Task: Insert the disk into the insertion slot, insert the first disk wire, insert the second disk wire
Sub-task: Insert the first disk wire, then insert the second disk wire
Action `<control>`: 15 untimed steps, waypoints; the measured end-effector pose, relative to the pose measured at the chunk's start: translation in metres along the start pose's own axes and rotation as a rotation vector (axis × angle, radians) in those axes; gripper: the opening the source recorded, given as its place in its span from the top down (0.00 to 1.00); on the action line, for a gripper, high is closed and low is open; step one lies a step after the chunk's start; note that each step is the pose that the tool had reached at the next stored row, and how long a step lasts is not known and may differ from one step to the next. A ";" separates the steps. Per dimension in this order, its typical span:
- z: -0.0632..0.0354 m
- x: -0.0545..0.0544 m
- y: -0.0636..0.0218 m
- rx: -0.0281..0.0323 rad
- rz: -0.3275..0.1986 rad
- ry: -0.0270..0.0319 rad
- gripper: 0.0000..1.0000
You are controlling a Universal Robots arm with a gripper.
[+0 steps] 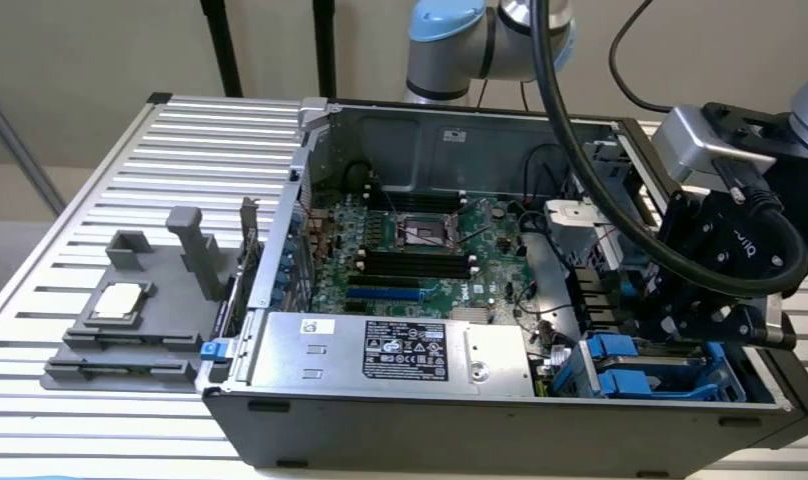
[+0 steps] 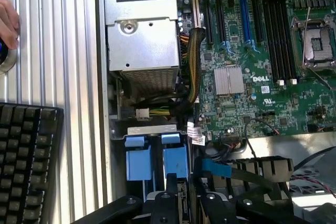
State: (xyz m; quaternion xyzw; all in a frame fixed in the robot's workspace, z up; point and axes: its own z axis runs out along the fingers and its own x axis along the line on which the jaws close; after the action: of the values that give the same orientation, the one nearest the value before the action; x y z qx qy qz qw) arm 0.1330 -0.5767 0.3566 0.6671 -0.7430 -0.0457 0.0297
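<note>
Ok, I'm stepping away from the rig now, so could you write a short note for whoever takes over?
Gripper: low over the case's drive corner, right above the disk's blue carrier; whether it grips cannot be told.
Disk: its carrier sits at the insertion slot, next to the power supply; full seating cannot be judged.
Done: disk brought to the slot.
Left: both disk wires; whether either is plugged cannot be told. A blue cable lies beside the bay.
Note: a person's hand is on the table near the keyboard.
</note>
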 end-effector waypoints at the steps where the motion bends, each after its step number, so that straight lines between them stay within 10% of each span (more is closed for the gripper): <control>1: 0.0000 0.000 0.0000 0.0000 0.000 0.0000 0.76; 15: -0.0017 0.000 0.0000 -0.0006 0.000 0.0003 0.76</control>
State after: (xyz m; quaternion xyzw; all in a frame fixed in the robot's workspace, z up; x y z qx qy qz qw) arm 0.1332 -0.5767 0.3584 0.6671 -0.7430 -0.0458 0.0300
